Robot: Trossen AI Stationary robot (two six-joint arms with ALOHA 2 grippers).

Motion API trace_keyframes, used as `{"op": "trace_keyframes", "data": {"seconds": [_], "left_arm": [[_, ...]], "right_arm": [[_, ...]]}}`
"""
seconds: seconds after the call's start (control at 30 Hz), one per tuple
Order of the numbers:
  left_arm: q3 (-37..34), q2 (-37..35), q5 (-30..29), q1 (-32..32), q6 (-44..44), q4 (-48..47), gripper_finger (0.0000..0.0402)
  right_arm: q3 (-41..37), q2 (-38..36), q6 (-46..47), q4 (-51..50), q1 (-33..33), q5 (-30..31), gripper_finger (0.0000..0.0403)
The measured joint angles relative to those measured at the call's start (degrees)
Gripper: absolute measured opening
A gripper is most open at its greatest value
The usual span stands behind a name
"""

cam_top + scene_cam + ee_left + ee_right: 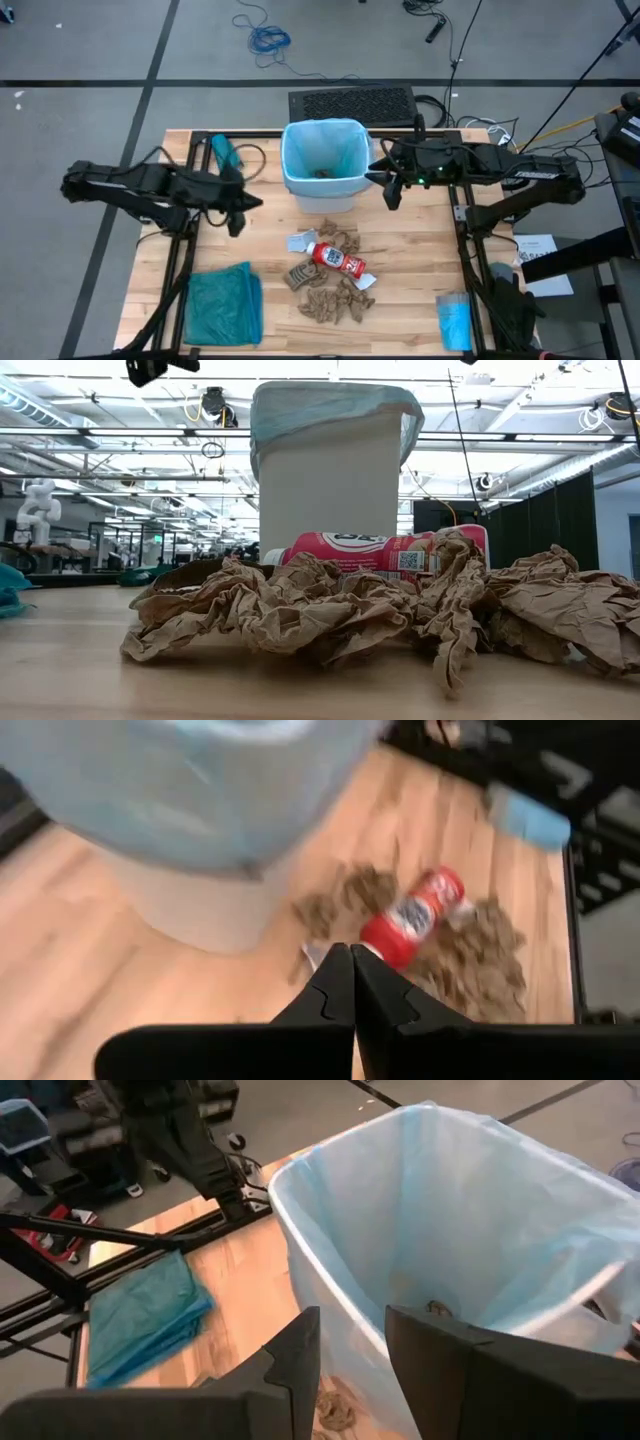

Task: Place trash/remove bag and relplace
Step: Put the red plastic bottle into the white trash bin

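bench lot: lined bin, loose trash, two arms raised

high view: white bin [322, 185] at the back centre of the bench [260, 250], pale blue bag [322, 140] lining it, a few scraps inside; trash heap of brown paper scraps [335, 300], red-and-white bottle [338, 260] and whitish wrapper [300, 242] in front of it; teal bag [223, 305] front left, small blue packet [454, 320] front right; left hand [238, 212] left of bin, right hand [392, 190] just right of the rim. low view: scraps in front, bottle behind, bin beyond. left wrist view: left hand fingers [335, 990] pressed together, empty, above the bench. right wrist view: right hand fingers [300, 1350] apart, nothing between them, over the bin's rim.
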Motion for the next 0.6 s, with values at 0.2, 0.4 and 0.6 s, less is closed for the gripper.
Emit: {"op": "trace_keyframes", "data": {"seconds": [0.2, 0.4, 0.6], "left_arm": [[0.0, 5.7, 2.9, 0.0, 0.0, 0.0, 0.0000], [0.0, 11.7, 3.1, -0.1, 0.0, 1.6, 0.0000], [0.0, 16.8, 6.6, -1.8, 0.0, 6.5, 0.0000]], "right_arm": [[0.0, -1.0, 1.1, -2.4, 0.5, 0.8, 0.0109], [0.0, -1.1, 2.7, -5.8, 3.5, 6.3, 0.0109], [-1.1, -1.1, 7.5, -10.3, 7.6, 7.5, 0.0109]]}}
